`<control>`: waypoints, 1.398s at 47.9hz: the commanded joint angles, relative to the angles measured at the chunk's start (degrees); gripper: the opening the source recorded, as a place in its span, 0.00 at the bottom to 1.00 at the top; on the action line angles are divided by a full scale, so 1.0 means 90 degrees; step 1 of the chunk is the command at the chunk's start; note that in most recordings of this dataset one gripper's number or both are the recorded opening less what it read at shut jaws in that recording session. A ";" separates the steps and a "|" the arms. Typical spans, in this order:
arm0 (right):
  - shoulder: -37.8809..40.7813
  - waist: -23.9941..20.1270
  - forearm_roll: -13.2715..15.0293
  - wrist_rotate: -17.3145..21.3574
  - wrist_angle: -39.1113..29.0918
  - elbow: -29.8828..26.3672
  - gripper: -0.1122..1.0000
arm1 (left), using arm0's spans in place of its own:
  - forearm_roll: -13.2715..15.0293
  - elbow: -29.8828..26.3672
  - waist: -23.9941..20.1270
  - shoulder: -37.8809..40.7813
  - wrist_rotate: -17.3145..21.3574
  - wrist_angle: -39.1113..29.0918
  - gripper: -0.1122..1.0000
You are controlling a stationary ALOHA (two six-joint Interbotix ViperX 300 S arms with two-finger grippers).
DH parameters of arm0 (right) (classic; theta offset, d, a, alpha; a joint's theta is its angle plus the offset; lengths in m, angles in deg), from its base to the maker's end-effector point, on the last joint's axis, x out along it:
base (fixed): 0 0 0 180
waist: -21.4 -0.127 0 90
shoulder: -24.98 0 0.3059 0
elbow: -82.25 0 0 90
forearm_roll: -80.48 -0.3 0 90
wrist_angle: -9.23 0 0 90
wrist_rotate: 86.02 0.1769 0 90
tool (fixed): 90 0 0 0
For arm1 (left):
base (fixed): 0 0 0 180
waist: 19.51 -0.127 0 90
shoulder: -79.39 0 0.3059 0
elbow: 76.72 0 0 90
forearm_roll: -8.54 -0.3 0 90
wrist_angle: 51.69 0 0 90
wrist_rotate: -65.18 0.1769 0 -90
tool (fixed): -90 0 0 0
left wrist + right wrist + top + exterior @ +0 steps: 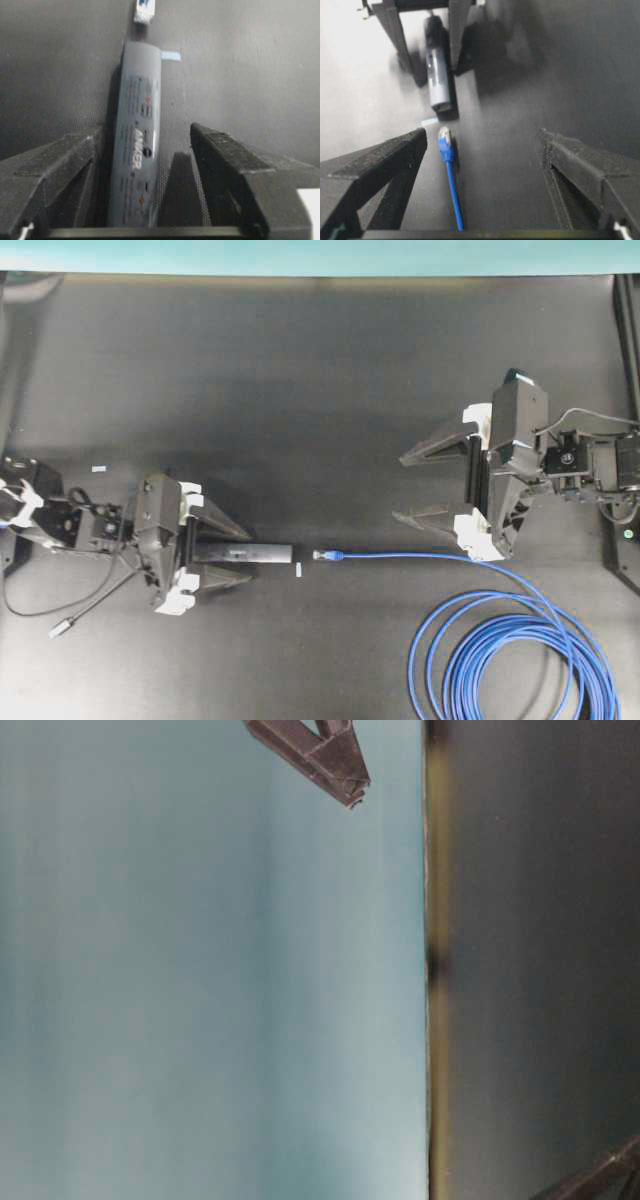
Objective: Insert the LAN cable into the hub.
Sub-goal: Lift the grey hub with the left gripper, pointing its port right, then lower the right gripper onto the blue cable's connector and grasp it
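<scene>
The hub [270, 554] is a dark grey bar lying flat on the black table. It lies between the fingers of my left gripper [245, 558], which is open. In the left wrist view the hub [136, 145] lies close against the left finger [75, 155], with a gap to the right one. The LAN cable's plug [324, 555] lies a short way off the hub's free end, pointing at it, also seen in the left wrist view [144, 12]. My right gripper [402, 486] is open and empty, beside and above the cable. In the right wrist view the plug [444, 135] lies near the left finger.
The blue cable's loops [520, 660] lie at the front right. The hub's thin grey cord ends in a silver plug [60, 627] at the front left. A small pale tape mark [298, 568] lies by the hub's end, and another [98, 468] at the left.
</scene>
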 commanded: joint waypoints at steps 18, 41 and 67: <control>-0.0039 -0.0146 -0.0010 0.0049 0.0078 -0.0049 0.85 | -0.0029 -0.0059 0.0127 -0.0322 0.0332 -0.0537 0.35; 0.1348 -0.0400 0.0020 -0.0020 0.0977 -0.0068 0.84 | -0.0029 -0.0332 -0.0166 -0.3555 0.0840 -0.4297 0.35; 0.3613 -0.0742 0.0020 -0.0029 0.1943 -0.0840 0.84 | -0.0020 -0.0479 -0.0273 -0.4023 0.0674 -0.5137 0.35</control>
